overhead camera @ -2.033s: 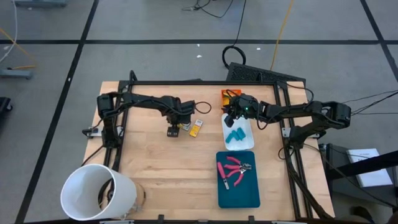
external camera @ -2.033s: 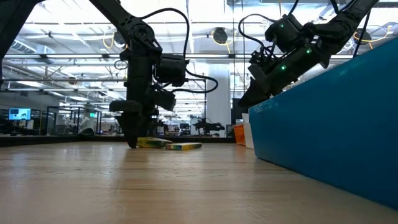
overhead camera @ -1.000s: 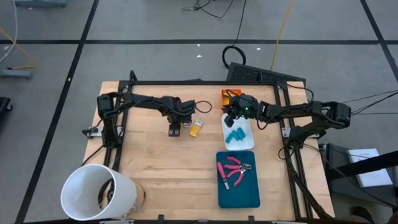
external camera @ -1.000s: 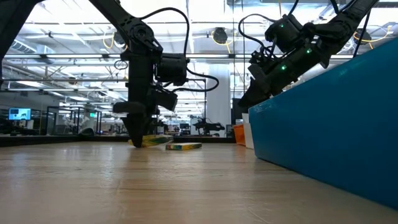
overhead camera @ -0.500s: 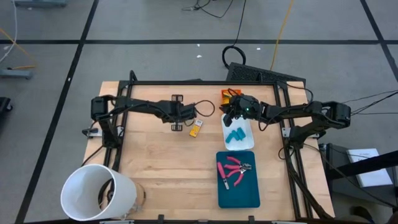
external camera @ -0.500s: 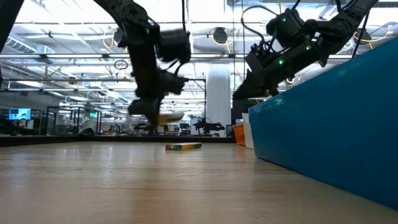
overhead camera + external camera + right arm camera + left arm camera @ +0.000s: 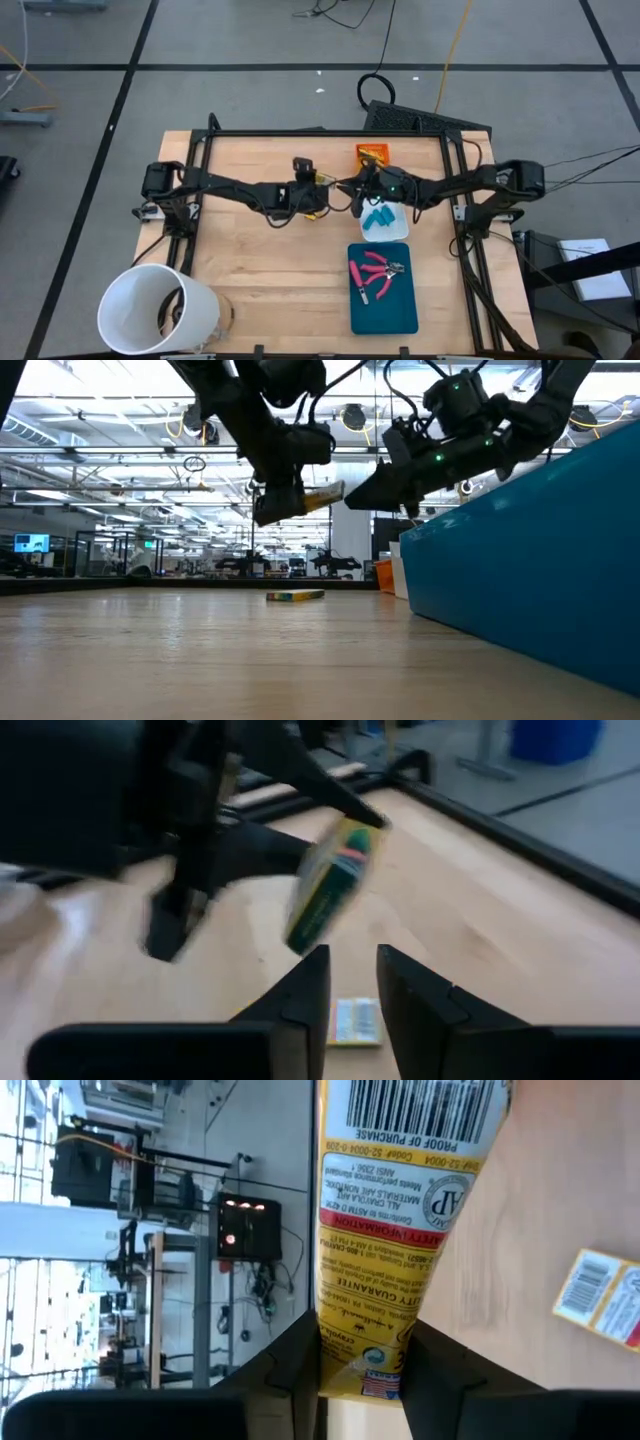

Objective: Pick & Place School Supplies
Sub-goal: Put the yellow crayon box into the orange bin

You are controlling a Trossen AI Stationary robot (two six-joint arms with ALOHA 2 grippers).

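Low view: I had the left gripper (image 7: pixel 283 503) clamped on a yellow box (image 7: pixel 318 495), lifted near the white tray (image 7: pixel 383 217) for handover; the right gripper (image 7: pixel 372 493) waited slightly parted, empty.

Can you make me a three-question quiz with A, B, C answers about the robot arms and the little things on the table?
1. Where is the yellow box that the left gripper holds?
A. lifted off the table
B. in the bucket
C. on the teal tray

2. How many yellow boxes lie on the table?
A. none
B. one
C. three

3. The right gripper is:
A. clamping the scissors
B. empty
C. inside the bucket

Answers: 1 A, the low view shows it in the air. 2 B, one small box lies on the wood. 3 B, nothing sits between its fingers.
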